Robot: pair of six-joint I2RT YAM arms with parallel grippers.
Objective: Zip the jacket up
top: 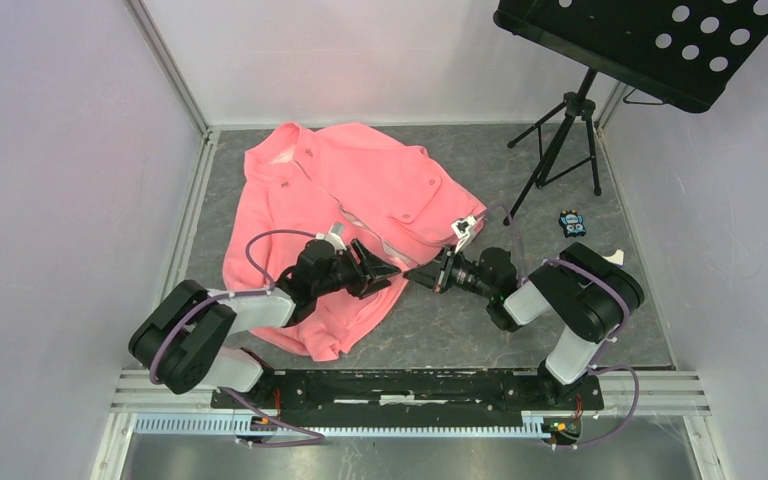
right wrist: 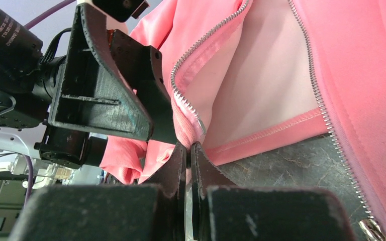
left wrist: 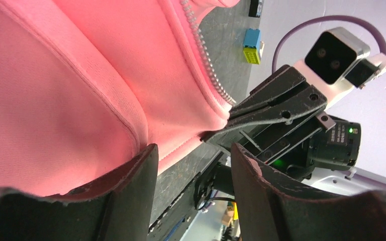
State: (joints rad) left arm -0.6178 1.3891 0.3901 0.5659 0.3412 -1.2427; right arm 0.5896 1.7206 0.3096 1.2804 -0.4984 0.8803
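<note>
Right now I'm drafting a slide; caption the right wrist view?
The right gripper pinches the jacket hem beside the zipper, the left gripper open alongside.

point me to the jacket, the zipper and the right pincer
jacket (top: 360,170), top view, upper front panel
zipper (right wrist: 312,75), right wrist view, row of teeth
right pincer (right wrist: 188,149), right wrist view, between its fingertips

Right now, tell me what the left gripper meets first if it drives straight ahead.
Probably the jacket hem, pinched by the right gripper directly ahead; depth is unclear.

open table right of jacket, tripod and small toy far right
</note>
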